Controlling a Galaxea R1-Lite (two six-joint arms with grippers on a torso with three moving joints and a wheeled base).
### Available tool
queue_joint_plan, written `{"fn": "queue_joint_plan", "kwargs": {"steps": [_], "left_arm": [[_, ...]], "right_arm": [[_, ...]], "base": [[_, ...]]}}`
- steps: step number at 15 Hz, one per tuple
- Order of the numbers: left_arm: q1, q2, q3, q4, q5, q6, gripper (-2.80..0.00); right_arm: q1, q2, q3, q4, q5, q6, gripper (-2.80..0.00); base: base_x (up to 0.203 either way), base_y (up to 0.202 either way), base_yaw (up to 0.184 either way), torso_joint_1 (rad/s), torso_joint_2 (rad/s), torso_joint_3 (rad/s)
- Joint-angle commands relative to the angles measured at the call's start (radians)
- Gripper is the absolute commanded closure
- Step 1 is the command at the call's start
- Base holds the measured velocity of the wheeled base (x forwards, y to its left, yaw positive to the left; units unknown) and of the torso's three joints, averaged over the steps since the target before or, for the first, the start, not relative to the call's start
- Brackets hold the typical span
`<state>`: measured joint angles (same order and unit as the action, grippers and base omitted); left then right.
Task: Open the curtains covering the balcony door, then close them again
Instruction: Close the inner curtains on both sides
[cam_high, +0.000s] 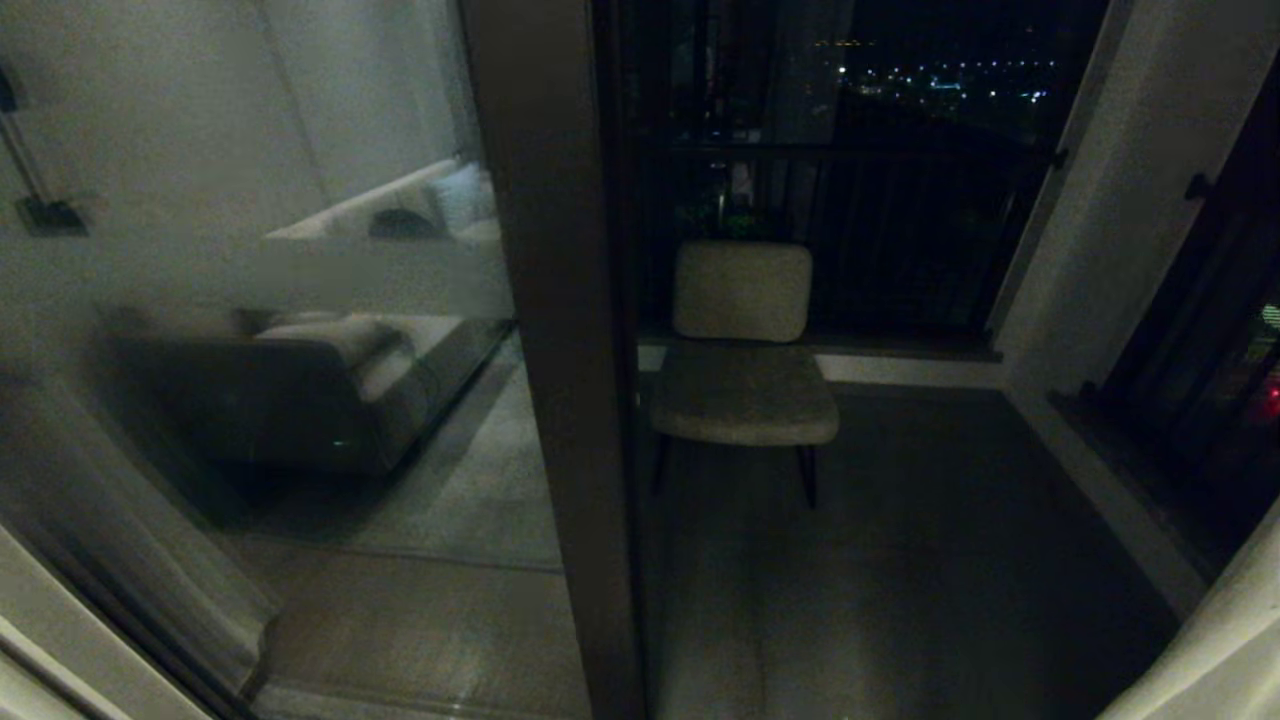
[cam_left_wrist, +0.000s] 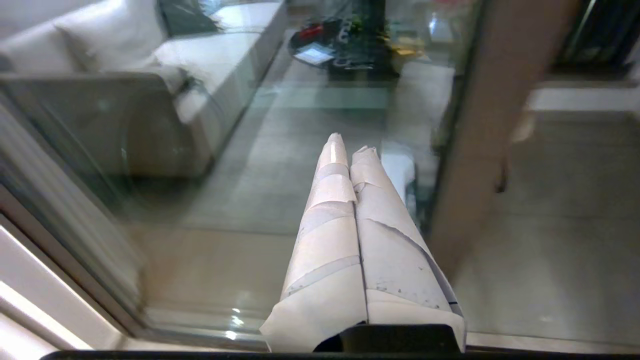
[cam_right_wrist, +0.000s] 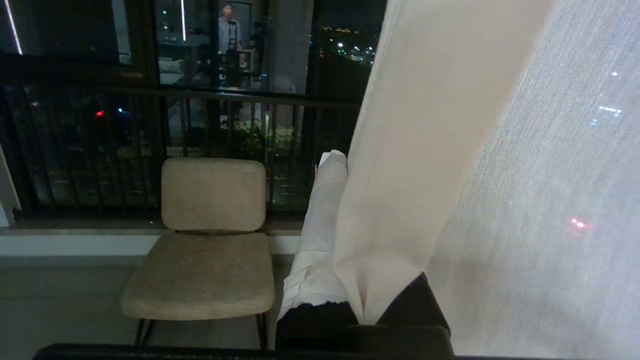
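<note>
The balcony door fills the head view: reflective glass (cam_high: 300, 300) with a frosted band, and a dark brown frame post (cam_high: 560, 350) down the middle. The curtains are drawn aside; one cream panel (cam_high: 1235, 640) shows only at the lower right corner. In the right wrist view my right gripper (cam_right_wrist: 350, 165) is shut on that panel's cream edge (cam_right_wrist: 425, 125). One taped finger (cam_right_wrist: 325, 200) shows, the other is hidden behind the fabric. A sheer woven layer (cam_right_wrist: 550, 200) hangs beside it. My left gripper (cam_left_wrist: 350, 145) is shut and empty, pointing at the glass (cam_left_wrist: 250, 165).
A beige padded chair (cam_high: 745, 350) stands on the balcony beyond the door, before a dark railing (cam_high: 900, 230). The glass reflects a sofa (cam_high: 300, 390) and pleated folds (cam_high: 130, 560) at the lower left. A person's reflection (cam_right_wrist: 228, 30) shows far back.
</note>
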<state>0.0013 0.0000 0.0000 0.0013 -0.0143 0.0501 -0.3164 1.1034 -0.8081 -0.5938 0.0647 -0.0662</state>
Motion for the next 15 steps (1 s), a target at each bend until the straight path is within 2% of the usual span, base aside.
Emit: {"fn": "queue_joint_plan", "kwargs": {"steps": [1, 5, 15], "left_arm": [[0.000, 0.000, 0.000, -0.001, -0.003, 0.017, 0.00], [0.000, 0.000, 0.000, 0.000, -0.001, 0.017, 0.00], [0.000, 0.000, 0.000, 0.000, 0.002, 0.002, 0.00]], "right_arm": [[0.000, -0.007, 0.001, -0.001, 0.001, 0.000, 0.00], [0.000, -0.007, 0.000, -0.001, 0.001, -0.001, 0.00], [0.002, -0.004, -0.003, -0.001, 0.001, -0.004, 0.00]], "base": [[0.126, 0.186, -0.005, 0.007, 0.00, -0.007], [0.007, 0.129, 0.001, -0.007, 0.00, 0.003], [0.000, 0.191, 0.001, 0.002, 0.00, 0.003]]}}
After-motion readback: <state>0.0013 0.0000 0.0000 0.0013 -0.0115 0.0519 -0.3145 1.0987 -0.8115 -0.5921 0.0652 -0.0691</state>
